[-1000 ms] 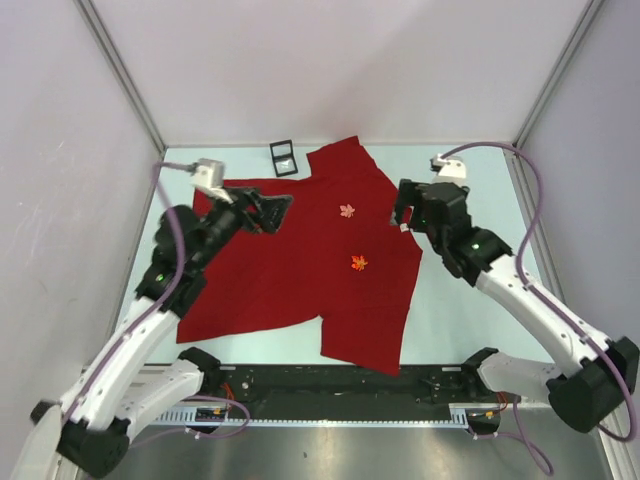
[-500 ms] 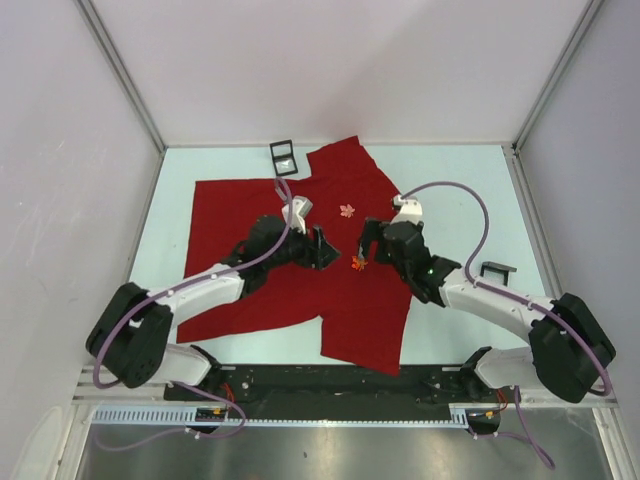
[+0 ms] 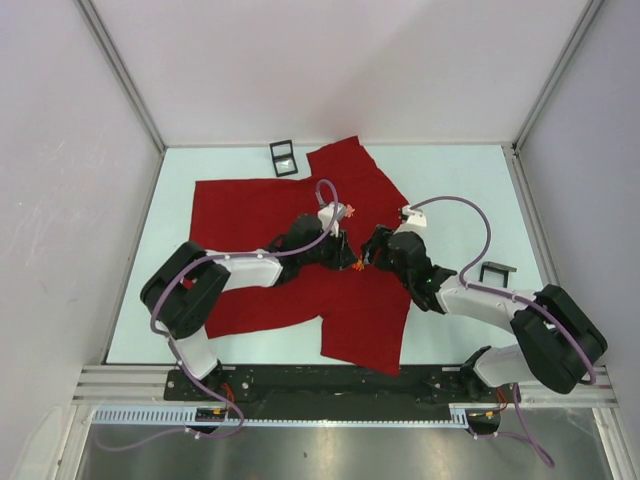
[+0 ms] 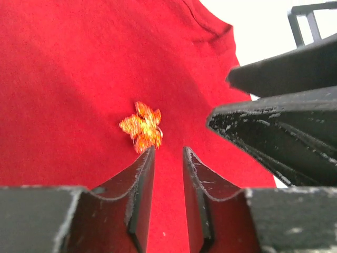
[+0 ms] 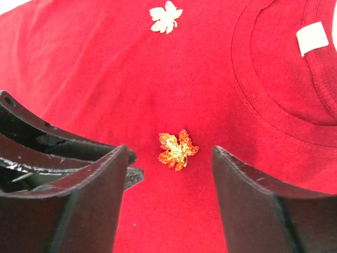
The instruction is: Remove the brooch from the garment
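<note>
Mid-worktop, nearer the near edge, leaf brooch [image 5: 177, 149] sits on garment [image 3: 250, 205]. Right gripper [image 3: 371, 257] spread wide astride it. Left gripper [image 4: 168, 154] nearly together, empty, just beside. Brooch prob. light, stiff; cloth soft. Pinch leaf edges.

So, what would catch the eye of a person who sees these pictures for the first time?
First the large red T-shirt, spread flat over the middle of the pale table. Next the glittering orange leaf brooch pinned near its centre, with the left hand and the right hand low on either side of it, the right one open wide. A paler leaf brooch sits farther back on the cloth.
</note>
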You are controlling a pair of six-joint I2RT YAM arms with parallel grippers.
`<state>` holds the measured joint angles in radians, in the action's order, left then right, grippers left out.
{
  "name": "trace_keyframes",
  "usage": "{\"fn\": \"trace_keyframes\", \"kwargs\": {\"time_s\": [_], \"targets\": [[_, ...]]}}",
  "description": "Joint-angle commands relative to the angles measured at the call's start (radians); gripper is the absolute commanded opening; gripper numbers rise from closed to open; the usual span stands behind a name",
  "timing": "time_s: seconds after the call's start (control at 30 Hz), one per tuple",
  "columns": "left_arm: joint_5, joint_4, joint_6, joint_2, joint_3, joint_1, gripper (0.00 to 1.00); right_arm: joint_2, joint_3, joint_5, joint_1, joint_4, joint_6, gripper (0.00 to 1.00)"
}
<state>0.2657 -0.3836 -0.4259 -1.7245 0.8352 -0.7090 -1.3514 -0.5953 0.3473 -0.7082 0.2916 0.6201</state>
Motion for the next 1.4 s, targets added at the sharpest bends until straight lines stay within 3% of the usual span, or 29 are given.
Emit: {"fn": "trace_keyframes", "kwargs": {"time_s": [0.0,0.1,0.53,0.83,1.37], "targets": [[-0.011,-0.032,0.01,-0.038,0.068,0.0,0.32,-0.034,0.008,-0.036,0.032,0.077,0.059,0.65],[-0.01,-0.015,0.004,-0.066,0.094,0.0,0.31,-0.045,0.008,-0.051,0.049,0.07,0.082,0.59],[-0.028,0.028,-0.024,-0.148,0.151,0.0,0.16,-0.121,0.006,-0.145,0.105,0.092,0.145,0.52],[-0.052,0.035,-0.036,-0.202,0.182,0.0,0.13,-0.173,0.002,-0.169,0.107,0.121,0.151,0.44],[-0.069,0.049,-0.051,-0.21,0.176,0.006,0.08,-0.241,-0.015,-0.254,0.161,0.139,0.188,0.43]]}}
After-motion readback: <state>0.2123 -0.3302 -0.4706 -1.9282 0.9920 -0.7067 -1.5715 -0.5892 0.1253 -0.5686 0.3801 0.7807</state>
